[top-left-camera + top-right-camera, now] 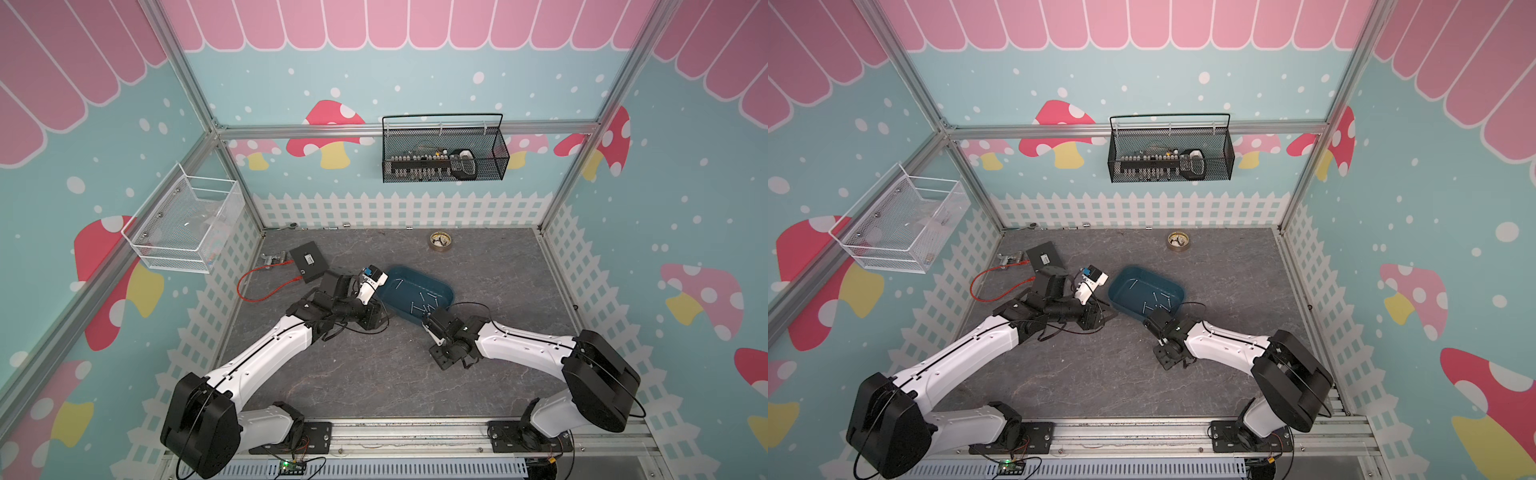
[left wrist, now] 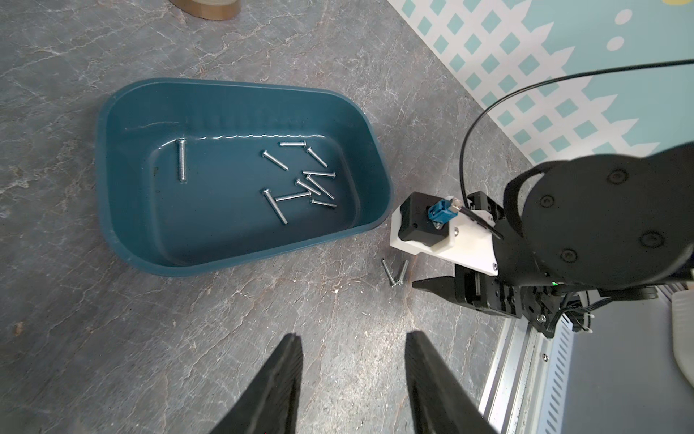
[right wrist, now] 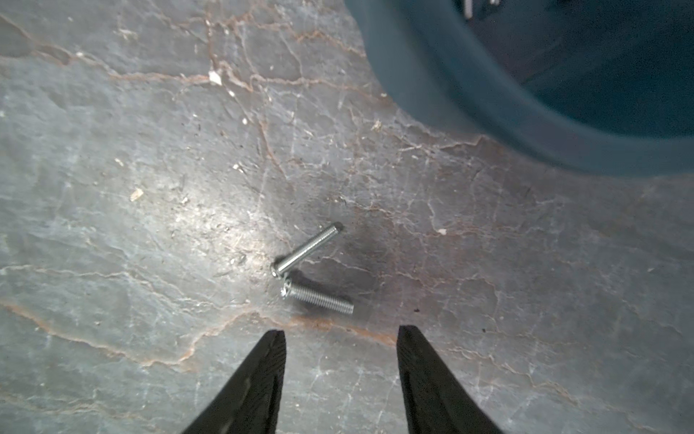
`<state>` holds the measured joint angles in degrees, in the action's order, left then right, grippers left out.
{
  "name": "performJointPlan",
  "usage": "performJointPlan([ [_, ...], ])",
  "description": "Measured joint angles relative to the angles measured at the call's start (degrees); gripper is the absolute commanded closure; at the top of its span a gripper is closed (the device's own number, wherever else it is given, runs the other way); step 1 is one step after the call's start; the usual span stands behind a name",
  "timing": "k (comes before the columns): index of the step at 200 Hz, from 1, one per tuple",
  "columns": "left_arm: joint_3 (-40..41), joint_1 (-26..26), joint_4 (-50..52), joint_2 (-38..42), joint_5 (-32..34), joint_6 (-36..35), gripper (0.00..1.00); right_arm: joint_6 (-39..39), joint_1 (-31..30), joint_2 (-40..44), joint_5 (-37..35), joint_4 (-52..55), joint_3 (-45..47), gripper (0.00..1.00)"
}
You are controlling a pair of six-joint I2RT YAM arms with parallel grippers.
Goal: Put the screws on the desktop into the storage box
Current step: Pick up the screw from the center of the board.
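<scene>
Two screws [image 3: 308,247] lie on the desktop [image 3: 150,188] with their heads close together in a V, just beside the storage box [image 3: 432,82], which holds about ten more screws [image 2: 300,180]. The right gripper [image 3: 340,332] hovers near the pair, its jaws apart and empty. The left gripper [image 2: 353,338] is also parted and holds nothing.

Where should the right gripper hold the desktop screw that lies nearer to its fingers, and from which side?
Probably mid-shank of the nearer screw, away from its head, which nearly touches the other screw. Come straight down, jaws across the shank: it lies flat.
</scene>
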<state>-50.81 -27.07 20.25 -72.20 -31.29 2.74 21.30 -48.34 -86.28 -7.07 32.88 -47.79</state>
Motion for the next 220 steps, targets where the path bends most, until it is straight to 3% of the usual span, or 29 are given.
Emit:
performJointPlan([
  [91,0.22,0.0,0.02,0.0,0.02,0.02,0.52,-1.73,-0.74,-2.73,-0.13,-1.27,-1.07,0.49],
  [220,0.33,0.0,0.02,0.0,0.2,0.02,0.53,-3.26,-0.81,-5.7,1.14,-2.93,-2.21,0.7],
])
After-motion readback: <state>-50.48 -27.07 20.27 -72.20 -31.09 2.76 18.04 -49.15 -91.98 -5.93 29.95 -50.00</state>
